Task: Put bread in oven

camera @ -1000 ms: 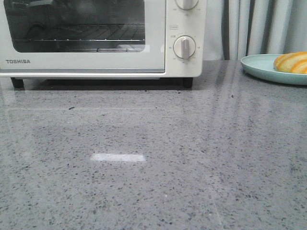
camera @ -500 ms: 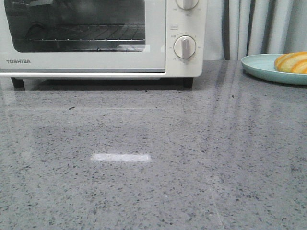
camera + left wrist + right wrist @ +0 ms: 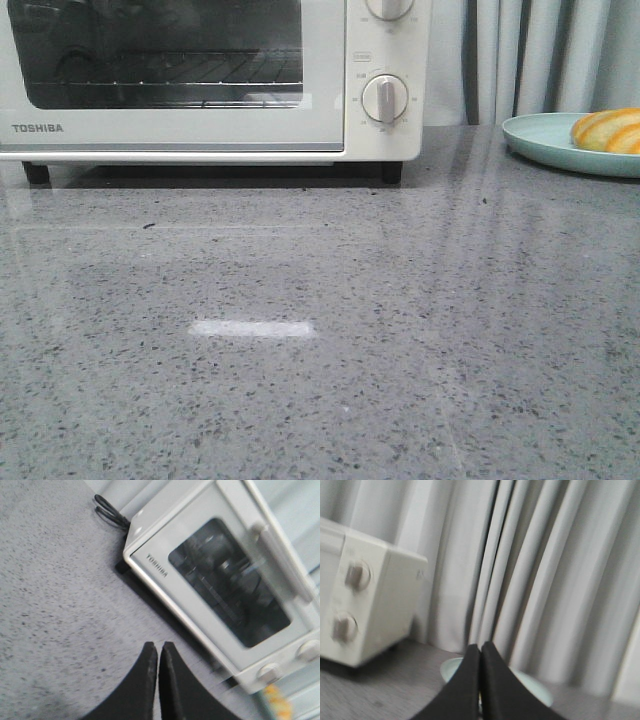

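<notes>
The white Toshiba oven [image 3: 200,80] stands at the back left with its glass door closed; it also shows in the left wrist view [image 3: 225,585] and the right wrist view [image 3: 365,600]. The bread [image 3: 608,130], golden-orange with pale stripes, lies on a pale blue plate [image 3: 545,140] at the far right. My left gripper [image 3: 158,647] is shut and empty above the counter in front of the oven. My right gripper [image 3: 480,647] is shut and empty, facing the plate [image 3: 535,687]; its fingers hide the bread. Neither gripper shows in the front view.
Grey speckled counter [image 3: 320,350] spreads in front of the oven. Grey curtains [image 3: 540,50] hang behind the plate. A black cable [image 3: 110,512] lies beside the oven. The oven has round dials [image 3: 384,99] on its right panel.
The front view is the same apart from a small shift in the reflection on the counter.
</notes>
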`<state>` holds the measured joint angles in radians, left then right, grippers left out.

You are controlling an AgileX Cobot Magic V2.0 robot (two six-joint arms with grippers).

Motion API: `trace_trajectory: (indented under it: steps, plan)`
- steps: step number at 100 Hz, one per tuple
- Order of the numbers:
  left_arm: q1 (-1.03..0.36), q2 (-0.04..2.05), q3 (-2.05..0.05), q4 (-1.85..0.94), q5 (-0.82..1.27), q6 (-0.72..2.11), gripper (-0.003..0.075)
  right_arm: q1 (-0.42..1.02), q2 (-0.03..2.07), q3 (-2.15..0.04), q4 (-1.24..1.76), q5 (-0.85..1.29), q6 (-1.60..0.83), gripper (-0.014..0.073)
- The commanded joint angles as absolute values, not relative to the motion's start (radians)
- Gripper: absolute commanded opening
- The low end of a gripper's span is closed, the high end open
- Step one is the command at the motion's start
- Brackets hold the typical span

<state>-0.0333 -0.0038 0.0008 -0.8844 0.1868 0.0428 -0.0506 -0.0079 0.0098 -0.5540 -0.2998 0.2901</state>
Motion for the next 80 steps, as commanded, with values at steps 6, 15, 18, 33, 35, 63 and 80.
trace_trajectory:
  steps: [6,15,18,33,35,63,80]
  plan:
    - [-0.034,-0.034,0.008,-0.993,0.091,0.038,-0.0022,-0.054,-0.028,-0.012,-0.302,-0.169,0.540,-0.0069]
    - [-0.044,-0.031,-0.051,-0.947,0.137,0.126,-0.0022,-0.054,-0.028,-0.069,-0.237,-0.075,0.540,-0.0069]
    - [-0.048,-0.024,-0.076,-0.930,0.156,0.176,-0.0022,-0.054,-0.026,-0.086,-0.237,-0.065,0.540,-0.0069]
    - [-0.058,0.112,-0.245,-0.908,0.257,0.449,-0.0022,-0.028,0.072,-0.239,-0.186,0.164,0.540,-0.0069]
    - [-0.058,0.132,-0.270,-0.908,0.273,0.483,-0.0022,-0.021,0.089,-0.260,-0.186,0.183,0.540,-0.0069]
    - [-0.111,0.590,-0.614,-0.993,0.377,0.853,-0.0022,0.237,0.450,-0.525,-0.186,0.413,0.462,-0.0069]
    - [-0.234,0.795,-0.776,-1.009,0.283,0.963,-0.0022,0.344,0.566,-0.601,-0.186,0.425,0.462,-0.0069]
